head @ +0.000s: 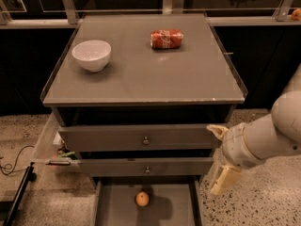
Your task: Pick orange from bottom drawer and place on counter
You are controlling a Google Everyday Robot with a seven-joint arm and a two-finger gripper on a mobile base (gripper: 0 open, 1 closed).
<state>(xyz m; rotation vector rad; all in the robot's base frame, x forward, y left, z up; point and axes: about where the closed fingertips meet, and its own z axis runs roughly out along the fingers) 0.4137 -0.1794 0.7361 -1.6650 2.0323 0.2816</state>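
While spread wide and empty, gripper (220,157) beside knobbed drawers (117,138), apart from orange (142,199).

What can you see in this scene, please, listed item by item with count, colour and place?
counter: one, matte grey, top of the cabinet
bowl: one, white, upright on the counter's left side
soda can: one, red, lying on its side near the counter's back
knobbed drawers: two, grey, stacked under the counter
bottom drawer: one, grey, lowest, pulled open
orange: one, orange, alone on the bottom drawer's floor
cable: one, black, on the speckled floor at left
arm: one, white, entering from the right
gripper: one, cream, fingers apart and empty, right of the drawer fronts, above and right of the orange
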